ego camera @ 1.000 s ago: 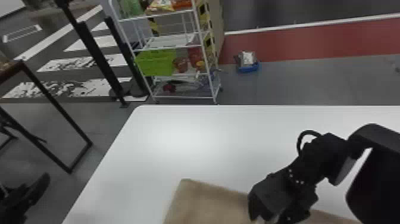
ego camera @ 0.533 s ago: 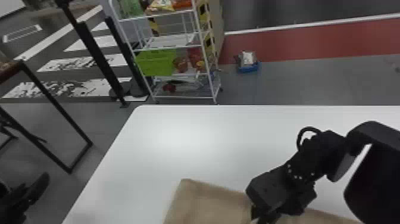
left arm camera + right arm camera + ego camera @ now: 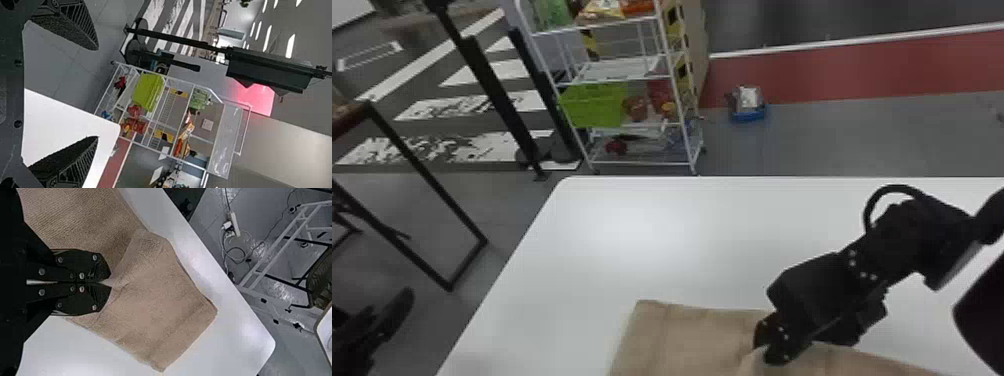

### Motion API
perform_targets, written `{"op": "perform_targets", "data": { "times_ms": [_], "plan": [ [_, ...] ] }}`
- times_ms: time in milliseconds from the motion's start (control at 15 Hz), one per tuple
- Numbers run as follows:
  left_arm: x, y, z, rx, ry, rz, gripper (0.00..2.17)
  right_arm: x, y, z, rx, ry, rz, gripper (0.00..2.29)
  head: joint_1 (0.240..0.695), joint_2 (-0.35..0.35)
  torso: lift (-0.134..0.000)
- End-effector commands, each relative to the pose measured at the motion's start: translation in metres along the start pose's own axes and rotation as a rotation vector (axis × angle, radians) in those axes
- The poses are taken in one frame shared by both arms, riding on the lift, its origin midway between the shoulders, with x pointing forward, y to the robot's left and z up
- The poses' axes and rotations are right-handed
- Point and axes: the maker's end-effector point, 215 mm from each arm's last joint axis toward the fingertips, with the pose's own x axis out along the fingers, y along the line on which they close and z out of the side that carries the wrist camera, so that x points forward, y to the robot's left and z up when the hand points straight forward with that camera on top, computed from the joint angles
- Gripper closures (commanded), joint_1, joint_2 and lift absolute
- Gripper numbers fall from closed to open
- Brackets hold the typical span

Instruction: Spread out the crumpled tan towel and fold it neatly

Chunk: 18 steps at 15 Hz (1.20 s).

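At the left of the left wrist view, our left gripper (image 3: pixel 97 93) has its jaws wide apart. At the head view's lower right, our right gripper (image 3: pixel 766 346) has its jaws pinched on the tan towel (image 3: pixel 702 340), which lies on our white tabletop (image 3: pixel 632 250). Beyond, upper left, we see a shelf cart (image 3: pixel 612 79) holding a green bin (image 3: pixel 597 105).
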Motion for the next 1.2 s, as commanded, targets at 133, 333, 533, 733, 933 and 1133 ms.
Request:
{"op": "perform_targets", "data": {
  "times_ms": [133, 333, 533, 733, 933, 1133],
  "plan": [
    [0.0, -0.002, 0.002, 0.001, 0.002, -0.005, 0.08, -0.032, 0.013, -0.001, 0.022, 0.006, -0.053, 1.2, 0.695, 0.35, -0.122],
    [0.0, -0.004, 0.002, -0.003, 0.007, -0.012, 0.08, -0.052, 0.026, -0.003, 0.049, 0.008, -0.087, 1.2, 0.695, 0.35, -0.122],
    [0.003, -0.008, 0.002, -0.001, 0.01, -0.022, 0.08, -0.068, 0.042, -0.002, 0.063, 0.01, -0.117, 1.2, 0.695, 0.35, -0.122],
    [0.006, -0.012, -0.001, -0.006, 0.013, -0.031, 0.08, -0.085, 0.053, -0.005, 0.098, -0.004, -0.148, 1.2, 0.695, 0.35, -0.122],
    [0.008, -0.017, 0.0, -0.003, 0.011, -0.044, 0.08, -0.094, 0.068, -0.008, 0.113, 0.002, -0.16, 1.2, 0.695, 0.35, -0.122],
    [0.011, -0.041, -0.003, -0.002, 0.012, -0.086, 0.08, -0.104, 0.077, -0.011, 0.126, -0.003, -0.178, 1.2, 0.695, 0.35, -0.122]
  ]
}}
